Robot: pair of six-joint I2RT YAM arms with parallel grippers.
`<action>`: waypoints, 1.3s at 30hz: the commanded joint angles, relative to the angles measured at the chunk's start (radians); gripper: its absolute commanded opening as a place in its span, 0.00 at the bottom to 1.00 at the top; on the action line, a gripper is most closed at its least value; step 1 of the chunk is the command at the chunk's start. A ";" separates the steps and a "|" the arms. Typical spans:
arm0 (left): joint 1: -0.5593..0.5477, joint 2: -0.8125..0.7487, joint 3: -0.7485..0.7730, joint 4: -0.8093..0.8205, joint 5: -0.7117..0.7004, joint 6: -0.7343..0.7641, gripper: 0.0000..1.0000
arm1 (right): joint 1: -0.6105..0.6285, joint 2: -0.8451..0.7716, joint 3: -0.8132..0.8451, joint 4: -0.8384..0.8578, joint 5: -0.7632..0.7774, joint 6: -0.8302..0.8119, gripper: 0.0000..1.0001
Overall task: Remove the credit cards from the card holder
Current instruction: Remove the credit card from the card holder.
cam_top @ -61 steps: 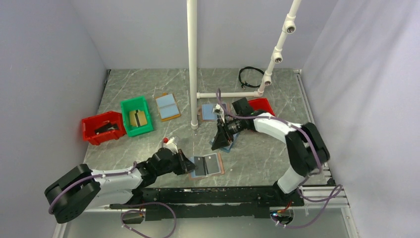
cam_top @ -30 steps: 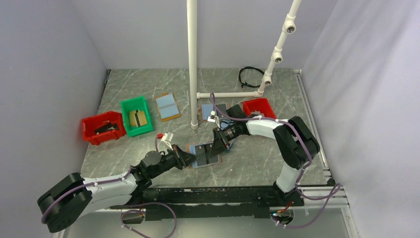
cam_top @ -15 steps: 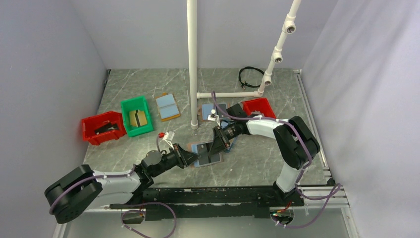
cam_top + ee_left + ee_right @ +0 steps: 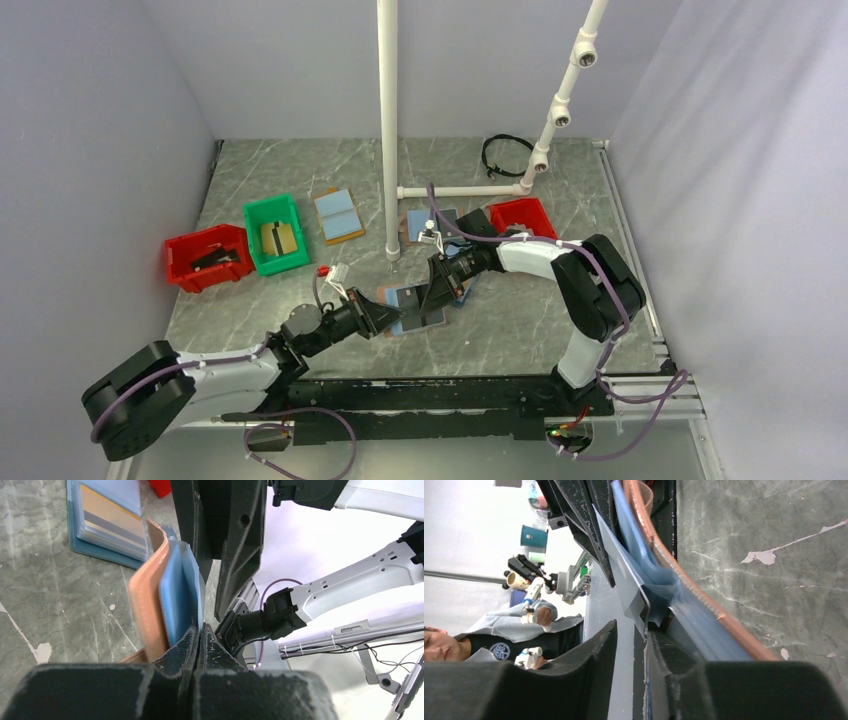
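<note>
Fingers of the left gripper (image 4: 199,631) are being pressed together on the near edge of the card holder (image 4: 145,605), which is being stood almost upright just ahead of them. Opposite, the right gripper (image 4: 631,630) is being held slightly spread astride a corner of a dark grey credit card (image 4: 626,575) protruding from the holder's blue sleeve.

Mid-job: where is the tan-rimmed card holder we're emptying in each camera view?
Top external: card holder just below centre.
Left wrist: card holder centre-left, tan cover left of blue sleeves.
Right wrist: card holder upper centre, tan rim curving down right.
Shared landmark: grey marbled table.
</note>
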 commanded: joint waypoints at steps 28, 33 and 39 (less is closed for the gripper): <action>0.007 -0.333 -0.061 -0.375 -0.086 0.000 0.00 | -0.029 0.118 0.043 -0.045 -0.010 -0.059 0.00; 0.010 -0.313 -0.057 -0.465 -0.118 -0.024 0.00 | -0.031 0.129 0.048 -0.065 0.027 -0.101 0.00; 0.018 -0.254 -0.042 -0.644 -0.188 -0.091 0.00 | -0.049 0.135 0.053 -0.101 0.140 -0.127 0.00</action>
